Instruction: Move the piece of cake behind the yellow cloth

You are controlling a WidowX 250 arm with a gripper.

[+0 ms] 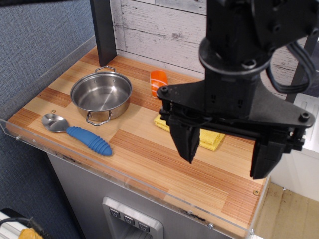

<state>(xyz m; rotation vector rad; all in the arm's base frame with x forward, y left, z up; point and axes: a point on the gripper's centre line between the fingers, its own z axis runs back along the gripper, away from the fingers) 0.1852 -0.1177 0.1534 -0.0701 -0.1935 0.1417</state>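
Observation:
The piece of cake point(158, 80), a small orange toy with white stripes, lies on the wooden table near the back wall, just right of the steel pot. The yellow cloth point(210, 139) lies in front and to the right of it, mostly hidden behind my gripper. My gripper point(227, 152) hangs large in the foreground above the cloth area, its two black fingers spread wide apart and empty. It is well clear of the cake.
A steel pot point(101, 94) with two handles stands at the left. A spoon with a blue ribbed handle point(89, 141) lies in front of it. A clear plastic rim point(124, 175) runs along the table's front and left edges. A dark post point(103, 31) stands at the back left.

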